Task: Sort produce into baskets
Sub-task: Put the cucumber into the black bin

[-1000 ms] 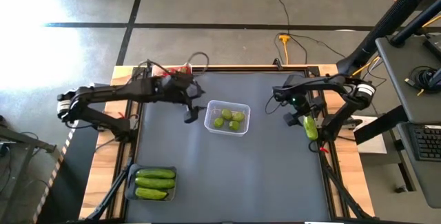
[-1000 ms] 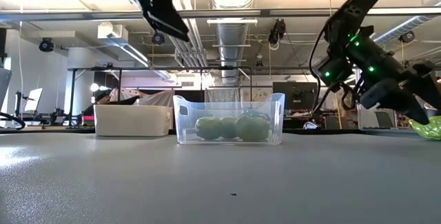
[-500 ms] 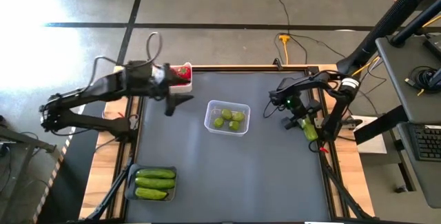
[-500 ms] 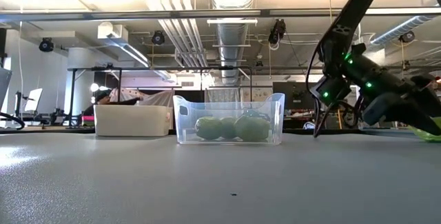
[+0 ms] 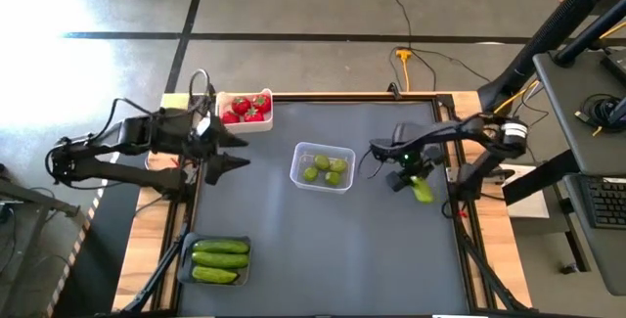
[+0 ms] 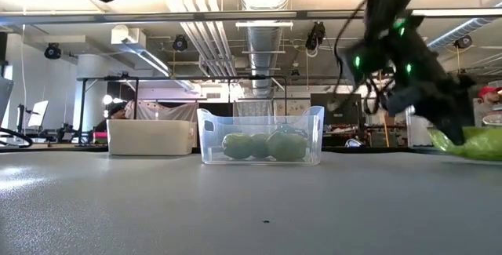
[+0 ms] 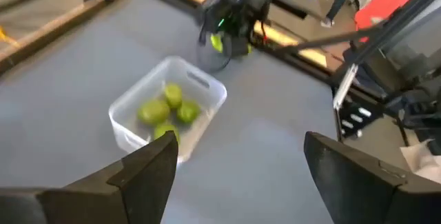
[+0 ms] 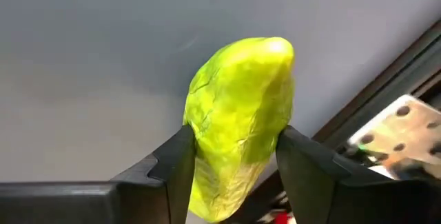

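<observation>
My right gripper [image 5: 415, 185] is at the table's right side, shut on a lumpy yellow-green piece of produce [image 8: 238, 114], which also shows in the high view [image 5: 423, 192] and low view [image 6: 464, 142]. The clear tub [image 5: 323, 166] at mid-table holds several round green fruits. The white tub [image 5: 245, 109] at the far left holds red strawberries. The dark tray [image 5: 217, 259] at the near left holds three cucumbers side by side. My left gripper [image 5: 233, 150] hovers open above the table's left part, left of the clear tub. My right gripper pinches the yellow-green piece by its two opposite sides [image 8: 201, 138] between its two fingers [image 8: 172, 165]. The piece's end sticks out past the fingertips. The fingers slant downward from the table's right side [image 6: 427, 110]. Whether the piece is clear of the table, I cannot tell.
The dark mat [image 5: 323, 249] is bare between the clear tub and the near edge. A wooden frame [image 5: 469, 210] and rails border the table's right edge, close to my right gripper. Cables lie on the floor beyond the far edge.
My right gripper has taken hold of the yellow-green piece at the right edge and carried it a little toward the clear tub; the piece has turned about. My left gripper has drawn back from the clear tub toward the table's left edge, staying open.
</observation>
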Tool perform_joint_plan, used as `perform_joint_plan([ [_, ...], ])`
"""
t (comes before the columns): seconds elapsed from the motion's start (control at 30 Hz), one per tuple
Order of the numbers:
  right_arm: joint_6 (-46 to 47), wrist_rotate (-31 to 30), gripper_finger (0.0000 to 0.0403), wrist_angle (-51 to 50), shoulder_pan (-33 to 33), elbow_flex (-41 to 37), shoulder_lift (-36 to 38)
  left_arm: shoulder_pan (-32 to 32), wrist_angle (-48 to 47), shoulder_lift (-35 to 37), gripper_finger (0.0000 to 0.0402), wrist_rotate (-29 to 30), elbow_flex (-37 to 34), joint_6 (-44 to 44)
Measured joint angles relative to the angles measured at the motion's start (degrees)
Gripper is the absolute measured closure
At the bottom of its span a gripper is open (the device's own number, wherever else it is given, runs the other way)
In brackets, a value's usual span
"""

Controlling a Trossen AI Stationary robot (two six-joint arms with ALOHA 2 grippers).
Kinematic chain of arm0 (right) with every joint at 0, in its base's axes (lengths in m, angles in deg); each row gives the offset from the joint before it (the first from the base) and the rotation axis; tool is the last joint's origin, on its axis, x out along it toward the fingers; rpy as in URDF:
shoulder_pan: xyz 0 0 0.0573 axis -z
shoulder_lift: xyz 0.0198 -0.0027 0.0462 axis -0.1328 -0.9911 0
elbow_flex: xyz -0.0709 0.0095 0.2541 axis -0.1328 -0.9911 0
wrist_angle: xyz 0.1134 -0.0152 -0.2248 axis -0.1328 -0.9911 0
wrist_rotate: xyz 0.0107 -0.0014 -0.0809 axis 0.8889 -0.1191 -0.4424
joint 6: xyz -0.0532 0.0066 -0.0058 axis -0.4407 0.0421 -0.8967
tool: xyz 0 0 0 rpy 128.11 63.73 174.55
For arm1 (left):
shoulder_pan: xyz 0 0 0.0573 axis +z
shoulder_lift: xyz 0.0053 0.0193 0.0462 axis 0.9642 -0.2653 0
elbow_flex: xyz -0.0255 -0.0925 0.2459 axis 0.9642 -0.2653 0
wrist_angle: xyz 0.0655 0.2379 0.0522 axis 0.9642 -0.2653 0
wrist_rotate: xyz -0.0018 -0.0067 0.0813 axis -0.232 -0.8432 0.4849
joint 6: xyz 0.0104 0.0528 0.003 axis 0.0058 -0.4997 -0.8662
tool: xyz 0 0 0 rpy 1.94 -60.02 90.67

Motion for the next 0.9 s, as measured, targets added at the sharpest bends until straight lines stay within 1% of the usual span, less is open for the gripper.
perform_joint_plan([
  [0.07, 3.6, 0.4, 0.0229, -0.2, -4.5, 1.5, 2.0, -2.4, -0.1, 0.2, 0.0104, 1.5, -1.3, 2.5],
  [0.17, 8.8, 1.9, 0.0229, 3.7, -12.5, 3.5, 4.2, -5.8, 0.0, -0.3, 0.0104, 3.8, -3.6, 6.8],
  [0.23, 12.0, 2.2, 0.0229, 9.3, -18.6, 4.1, 5.0, -7.8, 0.1, -1.0, 0.0104, 3.9, -5.5, 8.4],
  [0.3, 16.0, 2.1, 0.0229, 16.9, -24.6, 4.6, 5.0, -9.6, -0.1, -1.7, 0.0104, 3.9, -7.4, 9.9],
  [0.37, 20.4, 0.9, 0.0229, 24.1, -30.7, 5.4, 3.8, -11.5, 1.0, -2.3, 0.0104, 3.9, -9.3, 11.8],
  [0.43, 24.4, -2.3, 0.0229, 29.1, -36.2, 7.3, 1.4, -13.9, 3.4, -3.1, 0.0104, 3.7, -11.8, 12.9],
  [0.5, 25.3, -5.3, 0.0229, 30.6, -40.4, 10.5, -2.2, -16.7, 6.5, -4.1, 0.0104, 2.7, -14.3, 12.4],
  [0.53, 24.4, -6.5, 0.0229, 30.4, -42.1, 12.6, -4.4, -18.1, 7.9, -4.6, 0.0104, 2.1, -15.5, 11.9],
  [0.6, 22.2, -8.2, 0.0229, 30.0, -44.1, 17.2, -9.2, -20.7, 9.6, -5.6, 0.0104, 2.1, -16.7, 11.6],
  [0.7, 16.0, -10.7, 0.023, 30.0, -44.7, 25.8, -17.2, -24.4, 10.1, -7.6, 0.0104, 2.2, -18.0, 11.7],
  [0.83, 5.3, -14.2, 0.023, 29.3, -42.4, 38.4, -27.1, -29.0, 10.1, -9.6, 0.0104, 2.1, -19.1, 10.1],
  [0.9, 1.1, -15.0, 0.023, 29.0, -40.7, 44.2, -31.3, -30.5, 9.8, -10.7, 0.0104, 2.1, -19.3, 9.2],
])
